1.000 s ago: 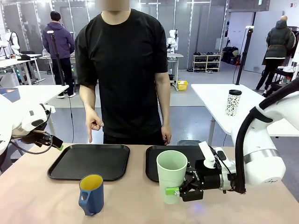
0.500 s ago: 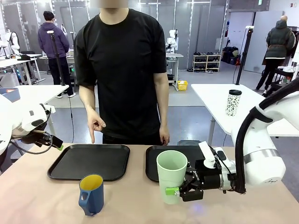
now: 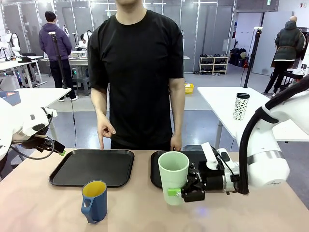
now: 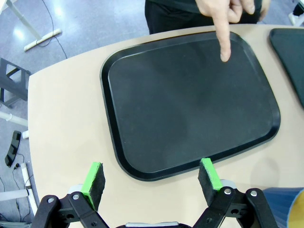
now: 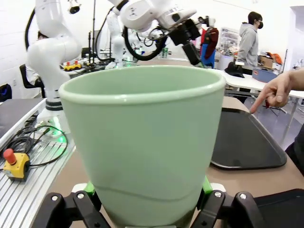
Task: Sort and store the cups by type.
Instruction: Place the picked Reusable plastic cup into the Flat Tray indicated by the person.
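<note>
Left edge of frame: left gripper (image 4: 153,176) hung with jaws spread wide and empty, beside the left tray (image 3: 91,166). Lower left: dark blue mug (image 3: 94,200) stood upright on the table, just in front of that tray. Upper centre: person's hand (image 3: 105,130) pointed one finger down at the tray's far rim. Centre right: right gripper (image 3: 181,191) clamped the pale green tumbler (image 3: 173,176) low on its body, upright, at the right tray's (image 3: 155,174) near-left corner.

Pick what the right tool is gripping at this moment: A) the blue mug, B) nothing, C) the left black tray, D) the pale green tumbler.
D: the right tool is closed around the lower part of the pale green tumbler, while the blue mug stands apart, untouched.
</note>
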You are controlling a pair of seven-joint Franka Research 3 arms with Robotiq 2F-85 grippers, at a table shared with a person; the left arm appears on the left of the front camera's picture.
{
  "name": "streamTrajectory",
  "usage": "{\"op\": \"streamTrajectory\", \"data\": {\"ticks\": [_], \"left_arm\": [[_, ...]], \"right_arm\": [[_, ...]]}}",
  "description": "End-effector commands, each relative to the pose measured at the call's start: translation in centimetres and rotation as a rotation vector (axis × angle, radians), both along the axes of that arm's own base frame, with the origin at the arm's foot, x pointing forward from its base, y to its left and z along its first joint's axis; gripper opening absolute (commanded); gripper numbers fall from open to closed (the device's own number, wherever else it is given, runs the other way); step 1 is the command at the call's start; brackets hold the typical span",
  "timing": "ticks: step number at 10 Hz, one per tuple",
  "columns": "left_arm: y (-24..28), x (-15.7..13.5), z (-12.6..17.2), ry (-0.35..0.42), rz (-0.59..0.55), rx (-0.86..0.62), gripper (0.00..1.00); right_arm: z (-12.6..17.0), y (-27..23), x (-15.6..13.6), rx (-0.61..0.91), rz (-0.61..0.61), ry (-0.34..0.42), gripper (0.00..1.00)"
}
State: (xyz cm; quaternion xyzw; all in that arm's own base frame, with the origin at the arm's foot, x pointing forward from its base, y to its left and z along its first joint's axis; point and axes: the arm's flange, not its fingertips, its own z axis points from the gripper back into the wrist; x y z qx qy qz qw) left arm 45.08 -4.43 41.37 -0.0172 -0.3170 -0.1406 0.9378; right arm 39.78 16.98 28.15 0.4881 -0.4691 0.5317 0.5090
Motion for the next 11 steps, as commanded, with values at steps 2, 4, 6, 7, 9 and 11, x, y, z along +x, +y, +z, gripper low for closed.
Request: {"op": "streamTrajectory", "data": {"ticks": [2,4,6,7,9,11], "left_arm": [[0.0,0.1,0.1,-0.002,0.001,0.0,1.0],[0.0,0.1,0.1,-0.002,0.001,0.0,1.0],[0.0,0.1,0.1,-0.002,0.001,0.0,1.0],[0.0,0.1,0.1,-0.002,0.001,0.0,1.0],[0.0,0.1,0.1,-0.002,0.001,0.0,1.0],[0.0,0.1,0.1,-0.002,0.001,0.0,1.0]], "right_arm": [[0.9,3.9,3.9,-0.04,-0.029,0.016,0.85],[1.4,6.9,7.2,-0.05,-0.048,-0.004,0.85],[1.4,10.8,10.4,-0.044,-0.035,0.003,0.85],[1.1,12.6,11.7,-0.069,-0.05,-0.004,0.85],[0.7,15.7,13.6,-0.059,-0.073,-0.019,0.85],[0.2,18.8,15.2,-0.029,-0.091,-0.013,0.85]]}}
